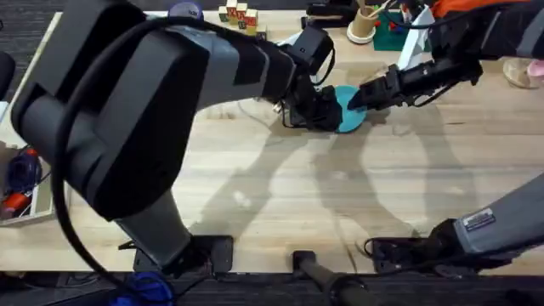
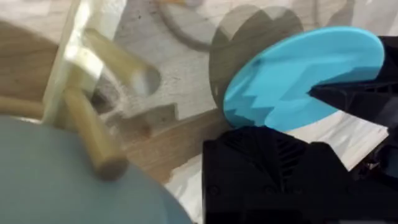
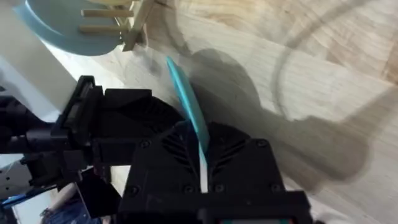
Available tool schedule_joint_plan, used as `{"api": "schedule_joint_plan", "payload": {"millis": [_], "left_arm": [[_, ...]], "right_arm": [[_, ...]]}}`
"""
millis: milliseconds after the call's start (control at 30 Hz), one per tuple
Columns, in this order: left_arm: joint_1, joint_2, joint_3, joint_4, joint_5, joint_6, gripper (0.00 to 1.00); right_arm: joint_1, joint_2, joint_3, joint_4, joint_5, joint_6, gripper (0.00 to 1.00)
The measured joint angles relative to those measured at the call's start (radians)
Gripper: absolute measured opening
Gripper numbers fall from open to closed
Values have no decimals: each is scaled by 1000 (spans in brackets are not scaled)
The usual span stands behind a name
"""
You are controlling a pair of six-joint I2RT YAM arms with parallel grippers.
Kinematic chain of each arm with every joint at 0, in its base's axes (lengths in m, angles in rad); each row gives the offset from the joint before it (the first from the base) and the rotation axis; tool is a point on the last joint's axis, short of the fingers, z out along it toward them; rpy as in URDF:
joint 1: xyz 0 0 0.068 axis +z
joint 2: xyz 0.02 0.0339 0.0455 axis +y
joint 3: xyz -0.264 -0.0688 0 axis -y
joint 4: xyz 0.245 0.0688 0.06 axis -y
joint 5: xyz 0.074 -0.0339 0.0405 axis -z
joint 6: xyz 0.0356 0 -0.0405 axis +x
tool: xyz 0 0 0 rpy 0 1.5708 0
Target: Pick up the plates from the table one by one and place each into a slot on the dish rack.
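Note:
The turquoise plate (image 1: 348,116) stands tilted on edge at the back middle of the table (image 1: 280,195). My right gripper (image 1: 363,99) reaches in from the right and is shut on its rim; the right wrist view shows the plate (image 3: 186,102) edge-on between the fingers. My left gripper (image 1: 319,109) sits right beside the plate on its left. From the left wrist, the plate (image 2: 298,74) shows face-on with a right finger (image 2: 354,96) on it. Close by is the dish rack (image 2: 78,81) with wooden pegs, and a pale blue plate (image 2: 50,177) stands in it. The rack (image 3: 118,22) and that plate (image 3: 62,28) also show beyond the right gripper.
The left arm's big dark links cross the left and middle of the overhead view. Along the back edge stand wooden blocks (image 1: 238,14), a cup of utensils (image 1: 364,24) and a teal holder (image 1: 391,32). A bin (image 1: 19,189) sits off the left edge.

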Motion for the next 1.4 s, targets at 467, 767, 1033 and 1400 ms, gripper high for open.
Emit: {"api": "schedule_joint_plan", "payload": {"millis": [467,767,1033,1400], "left_arm": [[-1,-12,6,-15,-12,0,41],[-7,-89,6,-39,-78,0,40],[-7,-238,5,-43,-103,2,39],[7,-377,5,-150,-180,19,40]], "right_arm": [[0,0,2,-1,-7,1,33],[2,0,2,0,-16,5,32],[2,0,2,0,-16,5,32],[2,0,2,0,-24,9,32]]}}
